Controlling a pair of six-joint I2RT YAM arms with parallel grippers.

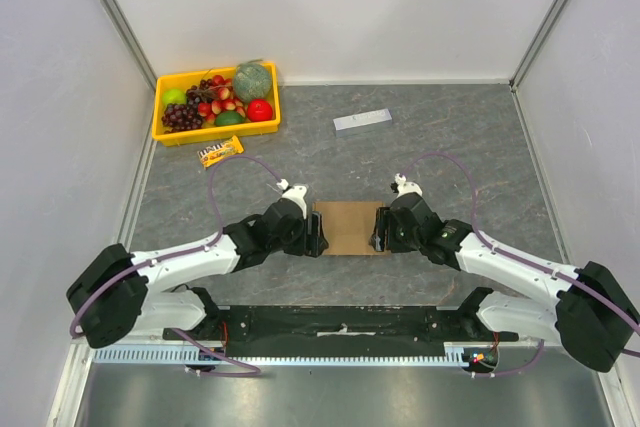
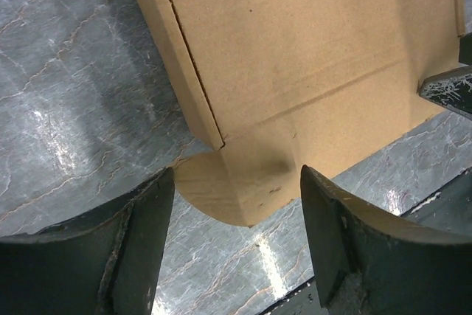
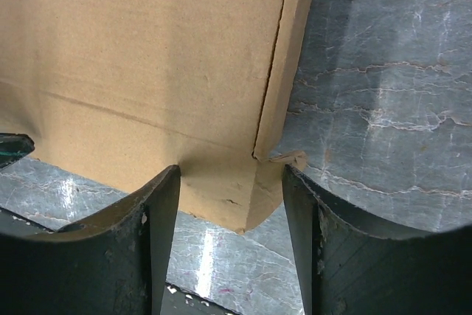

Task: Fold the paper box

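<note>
The paper box (image 1: 348,227) is plain brown cardboard and lies flat on the grey table between my two grippers. My left gripper (image 1: 318,233) is at its left end and my right gripper (image 1: 378,230) is at its right end. In the left wrist view the box (image 2: 310,42) fills the top, and its near rounded corner flap (image 2: 243,182) lies between the spread fingers (image 2: 140,241) of the open left gripper (image 2: 236,182). In the right wrist view the box (image 3: 147,49) shows a raised side wall, and its near corner flap (image 3: 221,189) sits between the jaws of the open right gripper (image 3: 231,175).
A yellow tray (image 1: 160,117) of fruit stands at the back left, with a small snack packet (image 1: 220,151) in front of it. A grey-white strip (image 1: 362,119) lies at the back middle. White walls enclose the table. The black base rail (image 1: 340,325) runs along the near edge.
</note>
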